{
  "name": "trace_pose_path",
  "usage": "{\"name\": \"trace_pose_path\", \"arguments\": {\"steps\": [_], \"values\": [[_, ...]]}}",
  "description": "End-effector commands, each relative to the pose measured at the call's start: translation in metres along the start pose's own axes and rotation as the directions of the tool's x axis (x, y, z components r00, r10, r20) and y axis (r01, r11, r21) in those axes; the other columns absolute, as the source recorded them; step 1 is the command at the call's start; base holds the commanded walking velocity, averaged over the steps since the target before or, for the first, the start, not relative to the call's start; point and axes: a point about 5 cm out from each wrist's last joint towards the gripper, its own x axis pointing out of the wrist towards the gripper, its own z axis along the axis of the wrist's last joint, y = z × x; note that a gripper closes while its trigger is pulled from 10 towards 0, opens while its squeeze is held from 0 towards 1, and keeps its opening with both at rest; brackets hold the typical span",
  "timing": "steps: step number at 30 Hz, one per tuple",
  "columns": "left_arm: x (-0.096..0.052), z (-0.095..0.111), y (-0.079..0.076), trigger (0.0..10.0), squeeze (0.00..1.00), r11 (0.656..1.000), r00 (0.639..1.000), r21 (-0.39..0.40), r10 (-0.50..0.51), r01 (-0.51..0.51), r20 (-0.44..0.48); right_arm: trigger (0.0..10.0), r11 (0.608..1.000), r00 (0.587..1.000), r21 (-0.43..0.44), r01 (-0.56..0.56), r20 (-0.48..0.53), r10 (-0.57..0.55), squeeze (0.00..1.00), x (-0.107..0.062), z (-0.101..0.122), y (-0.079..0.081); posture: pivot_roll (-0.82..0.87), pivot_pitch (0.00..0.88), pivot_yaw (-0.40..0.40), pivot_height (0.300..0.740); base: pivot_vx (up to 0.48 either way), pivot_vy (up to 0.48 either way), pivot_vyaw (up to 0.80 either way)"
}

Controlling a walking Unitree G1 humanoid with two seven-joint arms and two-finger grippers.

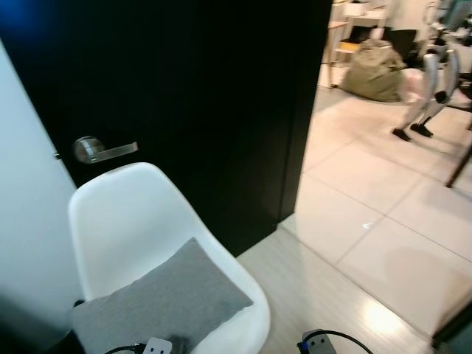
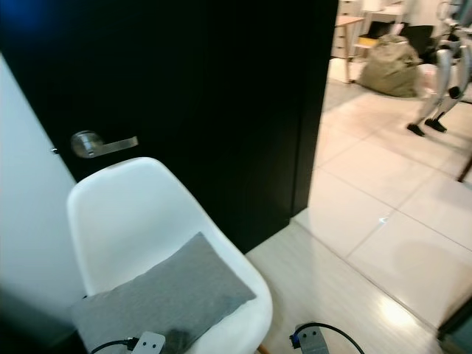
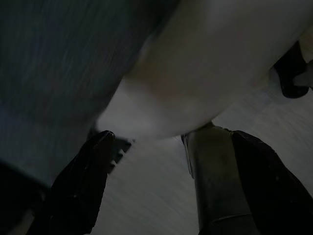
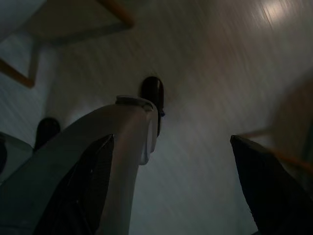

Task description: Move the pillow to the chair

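Pillow [image 1: 166, 302] on one chair [image 1: 129, 214]

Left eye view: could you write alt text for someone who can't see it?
A grey pillow lies on the seat of a white chair standing against a black door with a silver handle. Pale floor stretches away on the right.

A black door [image 1: 206, 96] with a silver lever handle [image 1: 103, 150] stands open beside a pale wall [image 1: 22, 184]. Light wood-look flooring [image 1: 324, 302] meets glossy white tiles [image 1: 383, 199] at the doorway, where ceiling light reflects off the floor. Beyond, an olive beanbag [image 1: 377, 70] slumps near a light wooden table [image 1: 335, 29], and another humanoid robot [image 1: 431, 81] stands on the tiles.
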Motion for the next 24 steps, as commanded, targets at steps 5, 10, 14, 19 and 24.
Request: {"name": "trace_pose_path", "arguments": {"steps": [5,10,14,19,24], "values": [[0.0001,-0.0031,-0.0025,10.0,0.00,0.999,0.999,-0.006,-0.032,0.032,-0.038,10.0,1.000,1.000,0.005,-0.008,-0.001,0.008,0.00,0.0003,0.0019,0.0022,-0.04,0.000,0.020,0.740,-0.288,0.000,-0.68],[0.0003,-0.0015,-0.0030,10.0,0.00,1.000,0.999,-0.010,-0.030,0.030,-0.027,10.0,1.000,1.000,0.005,-0.008,-0.002,0.008,0.00,0.0003,0.0020,0.0024,-0.04,0.000,0.022,0.740,-0.480,0.000,-0.68],[0.0006,0.0012,-0.0025,10.0,0.00,1.000,1.000,-0.013,-0.017,0.017,-0.012,10.0,1.000,1.000,0.005,-0.009,-0.002,0.009,0.00,0.0004,0.0025,0.0033,-0.04,0.000,0.024,0.740,0.000,0.000,-0.68],[0.0008,0.0025,-0.0030,10.0,0.00,1.000,1.000,-0.008,-0.023,0.023,-0.011,10.0,1.000,1.000,0.003,-0.007,-0.002,0.007,0.00,0.0004,0.0025,0.0036,-0.04,0.000,0.025,0.740,0.000,0.000,-0.68],[0.0008,0.0027,-0.0025,10.0,0.00,1.000,1.000,0.004,-0.021,0.021,-0.012,10.0,1.000,1.000,0.001,-0.006,-0.002,0.006,0.00,0.0004,0.0025,0.0040,-0.04,0.000,0.025,0.740,0.000,0.000,-0.68]]}}
